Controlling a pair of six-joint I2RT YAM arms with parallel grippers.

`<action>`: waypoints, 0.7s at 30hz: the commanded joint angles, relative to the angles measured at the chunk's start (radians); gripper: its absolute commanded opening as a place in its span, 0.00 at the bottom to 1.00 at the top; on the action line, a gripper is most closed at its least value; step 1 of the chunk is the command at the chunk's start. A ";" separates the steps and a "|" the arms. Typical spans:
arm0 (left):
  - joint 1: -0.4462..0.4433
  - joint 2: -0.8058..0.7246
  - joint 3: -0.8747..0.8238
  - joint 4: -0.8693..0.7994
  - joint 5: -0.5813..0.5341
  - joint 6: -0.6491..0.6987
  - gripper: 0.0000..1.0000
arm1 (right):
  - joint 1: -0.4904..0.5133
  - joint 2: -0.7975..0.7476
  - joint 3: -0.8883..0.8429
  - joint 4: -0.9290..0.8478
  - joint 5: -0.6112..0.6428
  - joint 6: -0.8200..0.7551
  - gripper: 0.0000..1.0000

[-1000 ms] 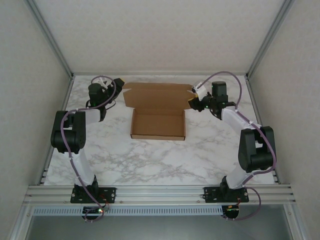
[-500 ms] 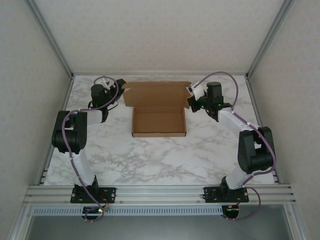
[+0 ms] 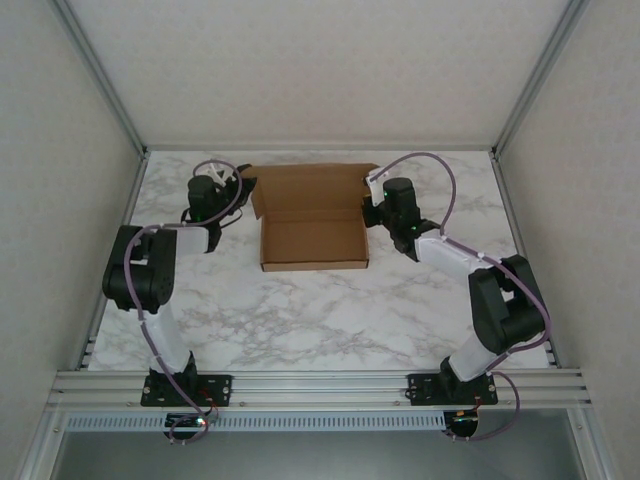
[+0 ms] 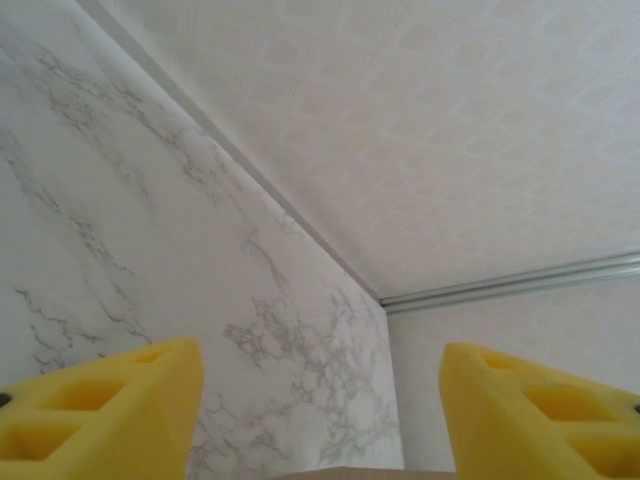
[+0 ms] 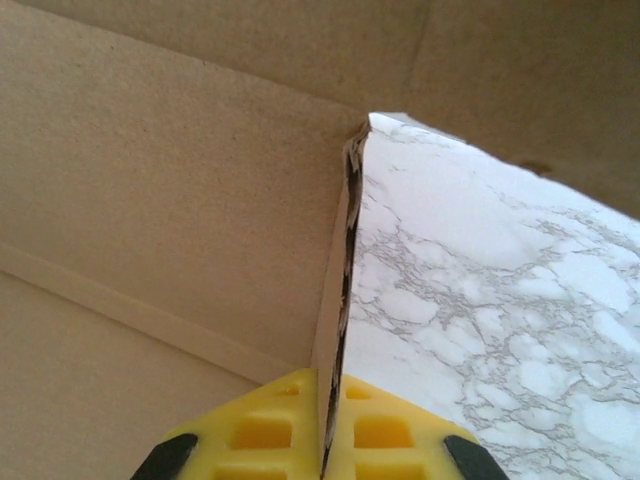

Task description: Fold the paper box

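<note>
Your right gripper [image 5: 322, 425] is clamped on the right flap [image 5: 347, 250] of the box [image 3: 315, 240] at the table's [image 3: 300, 310] far middle, left gripper [image 3: 241, 183] gaping empty beside it, so fold that flap inward slowly and keep the crease straight.

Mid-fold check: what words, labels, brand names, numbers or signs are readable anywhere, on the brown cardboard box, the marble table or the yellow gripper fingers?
No text can be read in these pictures.
Plain brown cardboard paper box: unprinted on every face in view.
White marble-patterned table: grey veining, no marks.
Left gripper, yellow foam fingers: no lettering.
Right gripper, yellow foam fingers: no lettering.
</note>
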 commanded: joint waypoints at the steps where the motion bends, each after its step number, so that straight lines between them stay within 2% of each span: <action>1: -0.012 -0.092 -0.011 -0.081 -0.021 0.075 0.67 | -0.013 -0.061 -0.022 -0.018 0.022 -0.036 0.00; 6: 0.030 -0.182 -0.037 -0.210 -0.069 0.159 0.72 | -0.049 -0.108 -0.030 -0.090 -0.031 -0.100 0.00; 12: 0.081 -0.338 -0.102 -0.318 -0.181 0.302 0.72 | -0.082 -0.129 -0.032 -0.147 -0.142 -0.190 0.00; 14: 0.070 -0.403 -0.157 -0.250 -0.199 0.392 0.74 | -0.099 -0.128 -0.031 -0.157 -0.202 -0.214 0.00; 16: 0.011 -0.488 -0.275 -0.101 -0.225 0.565 0.76 | -0.111 -0.113 -0.021 -0.156 -0.251 -0.235 0.00; 18: -0.040 -0.539 -0.300 -0.148 -0.271 0.755 0.79 | -0.123 -0.088 0.000 -0.157 -0.294 -0.239 0.00; 20: -0.031 -0.558 -0.296 -0.198 -0.256 0.835 0.78 | -0.140 -0.067 0.023 -0.158 -0.339 -0.237 0.00; 21: -0.008 -0.569 -0.298 -0.213 -0.215 0.872 0.75 | -0.148 -0.057 0.030 -0.154 -0.362 -0.232 0.00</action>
